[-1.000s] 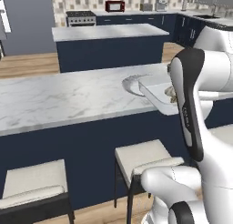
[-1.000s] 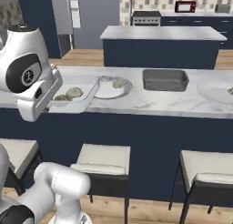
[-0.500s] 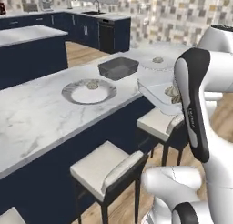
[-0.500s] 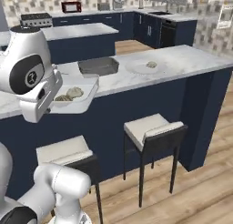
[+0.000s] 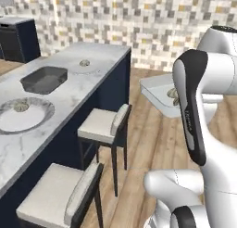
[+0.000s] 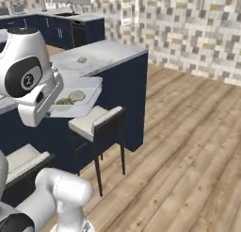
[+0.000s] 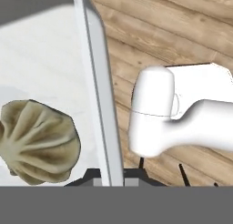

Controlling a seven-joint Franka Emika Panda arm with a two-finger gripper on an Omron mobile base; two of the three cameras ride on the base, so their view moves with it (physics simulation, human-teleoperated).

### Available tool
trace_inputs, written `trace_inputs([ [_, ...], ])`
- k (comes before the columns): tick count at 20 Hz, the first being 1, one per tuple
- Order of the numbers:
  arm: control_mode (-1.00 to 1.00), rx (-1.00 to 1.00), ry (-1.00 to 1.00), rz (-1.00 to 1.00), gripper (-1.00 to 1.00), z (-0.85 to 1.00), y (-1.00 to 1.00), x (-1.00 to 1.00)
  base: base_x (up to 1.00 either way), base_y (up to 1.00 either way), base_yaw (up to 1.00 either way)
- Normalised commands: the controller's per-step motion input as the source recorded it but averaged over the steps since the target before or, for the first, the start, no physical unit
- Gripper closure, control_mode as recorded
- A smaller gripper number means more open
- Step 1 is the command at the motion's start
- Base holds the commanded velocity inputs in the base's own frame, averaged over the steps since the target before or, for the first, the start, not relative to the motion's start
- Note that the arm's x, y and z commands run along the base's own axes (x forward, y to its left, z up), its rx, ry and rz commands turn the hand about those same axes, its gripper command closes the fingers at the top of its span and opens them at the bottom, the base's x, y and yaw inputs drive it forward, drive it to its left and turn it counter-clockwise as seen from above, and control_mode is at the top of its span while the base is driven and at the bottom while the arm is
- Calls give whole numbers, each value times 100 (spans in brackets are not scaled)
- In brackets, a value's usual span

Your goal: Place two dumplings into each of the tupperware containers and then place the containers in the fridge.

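A long marble-topped kitchen island (image 5: 69,95) with dark blue sides runs along the left of the left base view, with a mosaic-tiled wall (image 5: 139,23) behind it and a wood plank floor (image 6: 188,146) beyond its end. Two white-cushioned stools (image 5: 104,127) stand tucked against the island's side. On the countertop sit a dark grey rectangular pan (image 5: 44,79), a round grey plate (image 5: 21,116) with one dumpling (image 5: 19,106) on it, and, farther along, a second plate (image 5: 85,65) with another dumpling. The white arm holds a shallow translucent tupperware container (image 6: 75,99) up in the air – off the counter, just beside the island's edge in the right base view, over the floor in the left base view. Two dumplings (image 6: 70,98) lie inside it, side by side. In the hand view, the container's thin wall stands edge-on between the dark finger tips of the gripper (image 7: 111,175) – jaws narrow, pinching that wall – with one pleated dumpling close by on the container's floor.
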Motion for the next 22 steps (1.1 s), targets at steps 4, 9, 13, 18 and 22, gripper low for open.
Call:
trace_inputs([
  [4, 100, 0, 0, 0, 100, 0, 0, 0, -36, -73, -62],
  [9, 100, 0, 0, 0, 100, 0, 0, 0, 17, -12, -81],
  [13, 100, 0, 0, 0, 100, 0, 0, 0, 89, -7, -37],
  [18, 100, 0, 0, 0, 100, 0, 0, 0, 100, -17, 0],
  [22, 100, 0, 0, 0, 100, 0, 0, 0, 100, -23, 0],
])
